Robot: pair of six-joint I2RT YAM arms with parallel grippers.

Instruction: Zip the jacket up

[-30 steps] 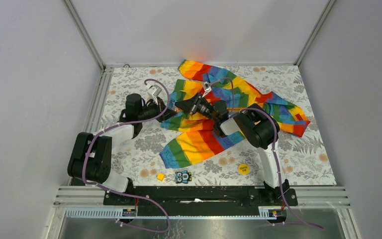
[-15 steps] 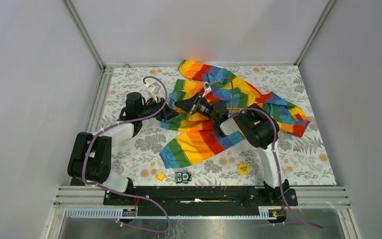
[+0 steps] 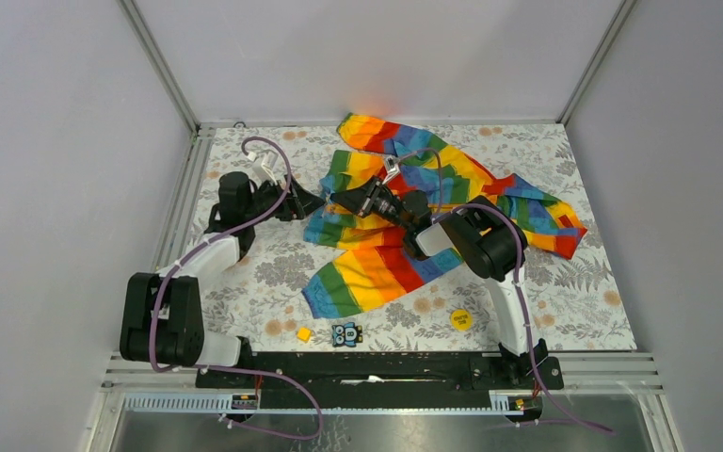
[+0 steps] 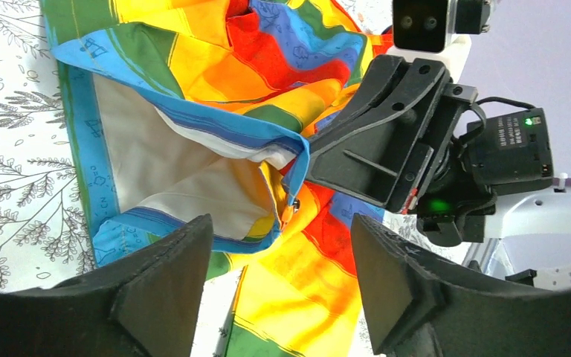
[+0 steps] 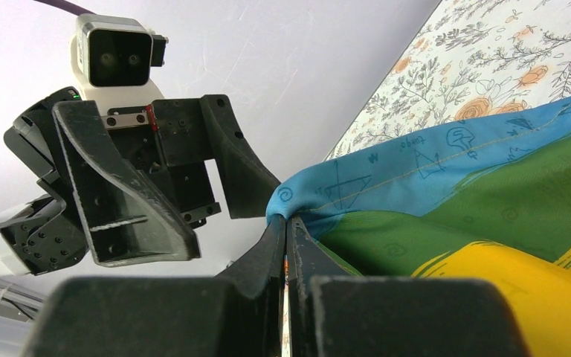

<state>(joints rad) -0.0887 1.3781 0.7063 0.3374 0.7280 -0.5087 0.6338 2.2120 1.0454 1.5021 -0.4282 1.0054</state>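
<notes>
Just changed: the left gripper [image 4: 281, 227] has spread its black fingers and drawn back to the left, so it no longer touches cloth and hangs just beside the open hem.
Unchanged: the right gripper [image 5: 286, 227] has not moved and stays pinched tight on the blue edge of the hem.
Task's thing: the soft rainbow-striped fabric jacket [image 3: 386, 268] lies crumpled across the middle and far right of the floral-printed table cover [image 3: 245, 282], with one sleeve reaching toward the near edge.
Front of the jacket: open, showing the white lining [image 4: 163, 171]. A small orange zipper tab [image 4: 288, 214] sits at the fold, next to the right gripper's tip.
Meaning for the task: only one side is held now. The two front edges meet at the zipper by the hem, but zipping looks not yet begun. The left gripper probably needs a fresh hold on the other edge or on the tab.
Count, task things: one jacket, two arms, two grippers.
Count, other things: three small items along the near edge, namely one flat round yellow disc [image 3: 459, 319], one small yellow cube [image 3: 304, 333] and one dark blue-patterned card [image 3: 346, 333], all well apart from the jacket's body.
</notes>
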